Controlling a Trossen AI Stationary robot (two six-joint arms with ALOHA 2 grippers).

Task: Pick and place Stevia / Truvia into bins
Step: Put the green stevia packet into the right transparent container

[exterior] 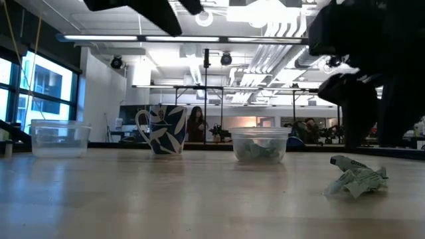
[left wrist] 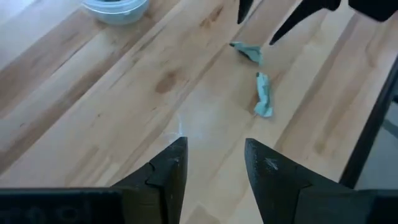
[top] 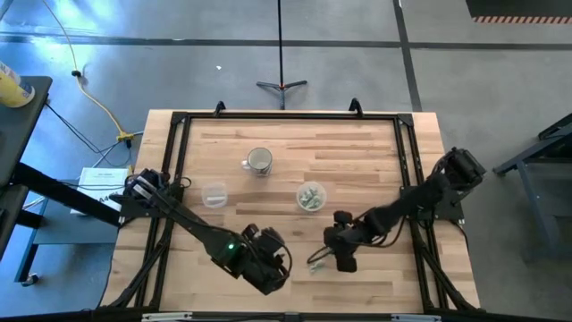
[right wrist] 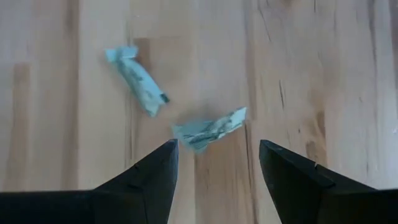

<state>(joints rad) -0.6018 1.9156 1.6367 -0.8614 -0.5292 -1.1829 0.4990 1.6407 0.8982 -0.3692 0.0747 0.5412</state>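
Note:
Two crumpled pale green-and-white Stevia packets lie flat on the wooden table near its near edge, one packet (right wrist: 137,78) beside the other packet (right wrist: 208,129); the pair (top: 315,262) also shows in the low view (exterior: 355,178). My right gripper (right wrist: 217,146) is open and hovers just over them, with the nearer packet ahead of the gap between its fingers. My left gripper (left wrist: 214,146) is open too, a little to their left over bare wood (top: 273,261). One clear cup (top: 311,197) holds several packets. The other cup (top: 214,193) has something white in it.
A greyish mug (top: 259,161) with a leaf pattern (exterior: 166,129) stands toward the far side, between the two cups. A black frame (top: 286,116) runs around the table's edges. Bare wood lies between the cups and the near edge.

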